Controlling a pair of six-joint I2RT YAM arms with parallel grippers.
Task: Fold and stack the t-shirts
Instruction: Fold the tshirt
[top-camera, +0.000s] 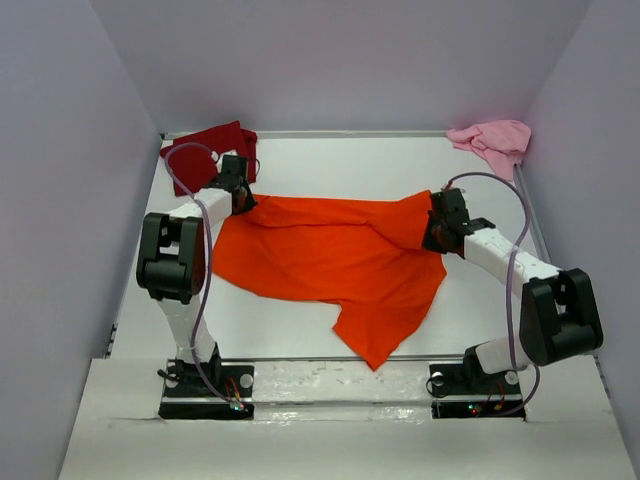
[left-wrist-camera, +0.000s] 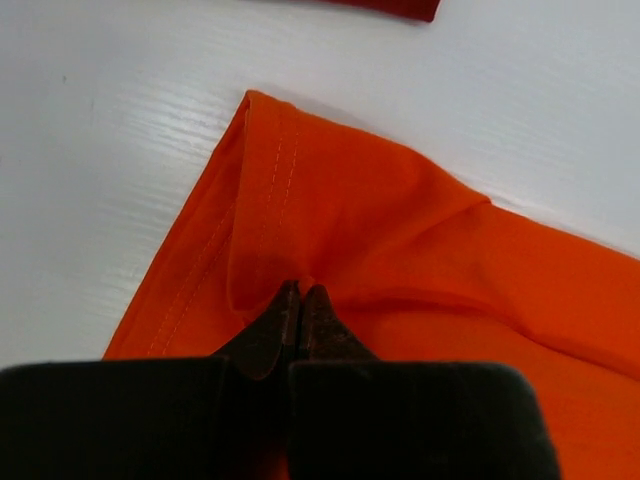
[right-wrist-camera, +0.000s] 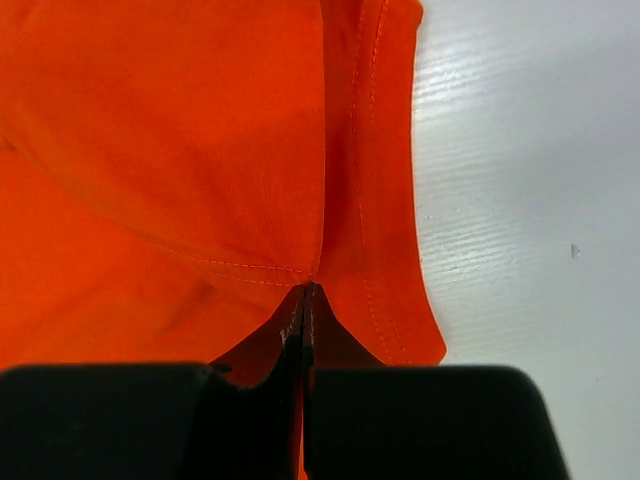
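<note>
Your orange t-shirt (top-camera: 330, 262) lies rumpled in the middle of the table (top-camera: 275, 330), spread between both arms. The left gripper (top-camera: 241, 200) and right gripper (top-camera: 436, 222) each pinch its edge; only the wrist views show the double-stitched hems. The dark red t-shirt (top-camera: 212, 147), perhaps folded, sits in the far-left corner and the pink t-shirt (top-camera: 494, 140) in the far-right.

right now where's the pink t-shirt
In the top view, the pink t-shirt lies crumpled in the far right corner of the table, beyond the right pincer, opposite the dark red t-shirt.
</note>
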